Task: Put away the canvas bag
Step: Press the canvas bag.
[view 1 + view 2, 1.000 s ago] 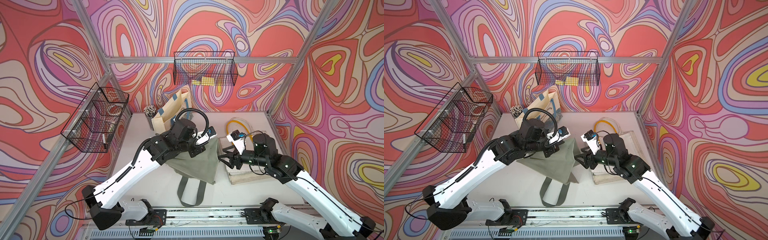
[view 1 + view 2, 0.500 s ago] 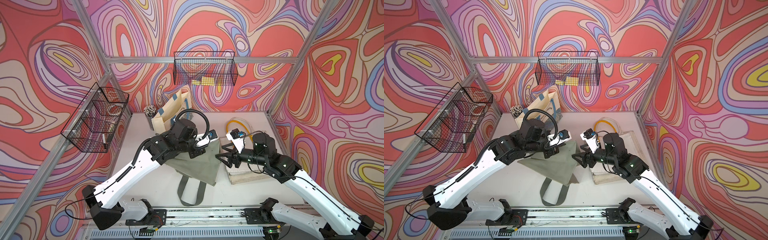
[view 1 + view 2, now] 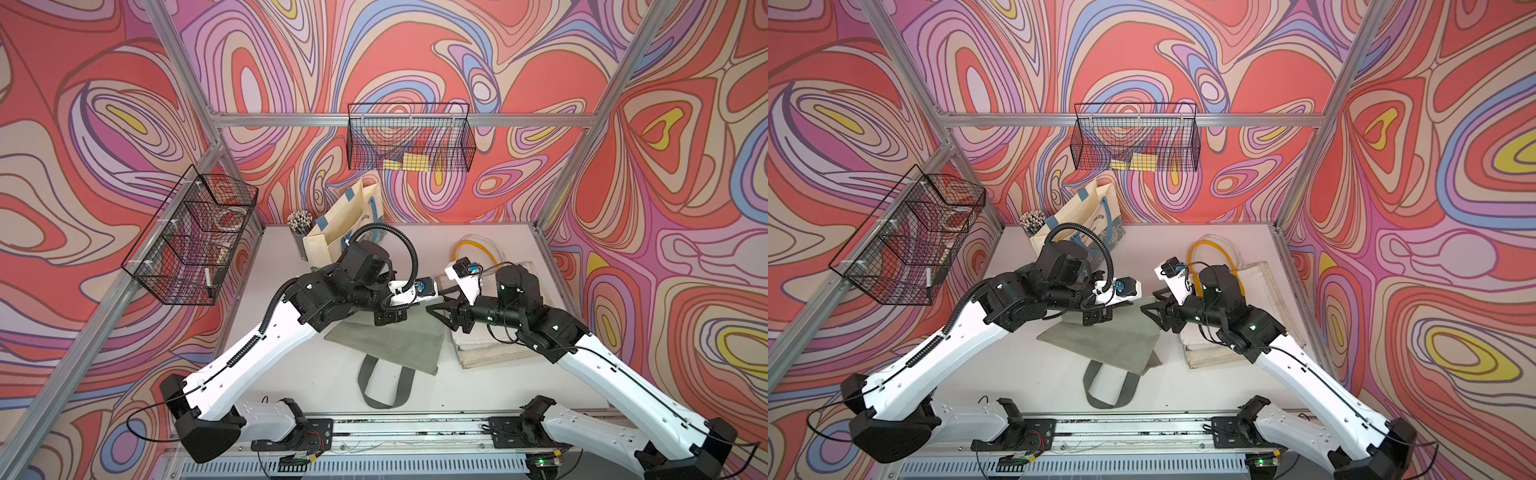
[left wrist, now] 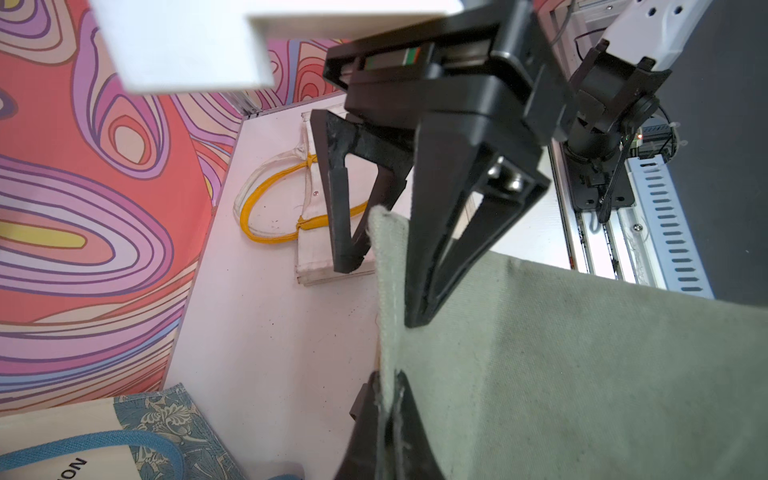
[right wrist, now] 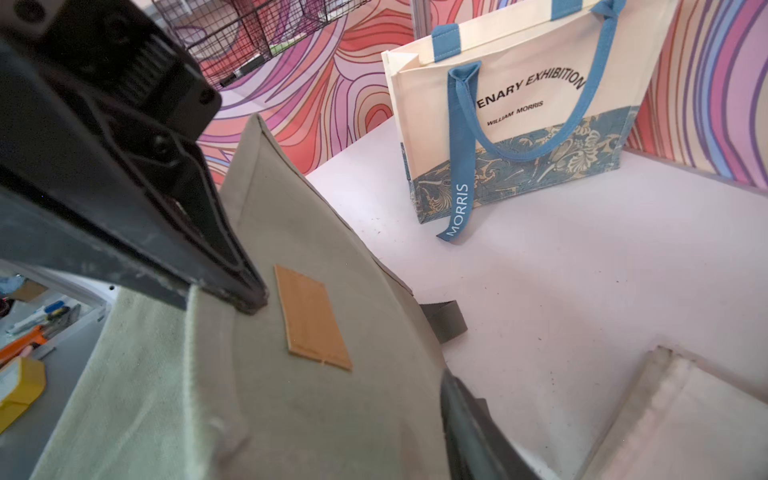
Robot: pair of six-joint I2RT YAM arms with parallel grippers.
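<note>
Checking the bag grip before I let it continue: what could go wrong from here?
Right end effector is open astride only a corner of the bag: thin bite, may slip. Left end effector pinches just the seam; the bag may sag. Handles lie on the table, could snag.

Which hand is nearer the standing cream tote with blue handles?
Left. The left hand grips the green bag in front of the tote; the right hand is farther across.
</note>
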